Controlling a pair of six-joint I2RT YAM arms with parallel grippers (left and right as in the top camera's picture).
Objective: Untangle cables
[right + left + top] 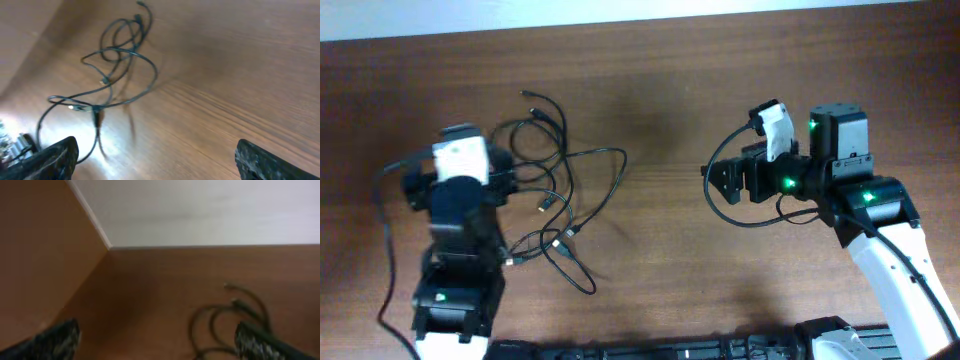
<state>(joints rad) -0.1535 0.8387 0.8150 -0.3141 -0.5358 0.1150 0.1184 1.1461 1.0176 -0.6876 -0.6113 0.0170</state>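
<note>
The cables (558, 195) are thin black cords, loosely looped and crossed on the brown table between the arms, nearer the left one. My left gripper (460, 172) sits just left of them under its white camera. In the left wrist view my left gripper (157, 342) is open with table and part of the cables showing between its fingertips (55, 340), and the cables (225, 315) curl beside the right tip. My right gripper (722, 180) hangs well to the right of the tangle. In its wrist view my right gripper (157, 157) is open and empty, and the cables (117, 65) lie ahead to the left.
A pale wall (210, 210) meets the table's far edge (210, 246) ahead of the left gripper. The right arm's own thicker black wire (715, 200) loops beside its wrist. Plug ends (548, 203) lie within the tangle.
</note>
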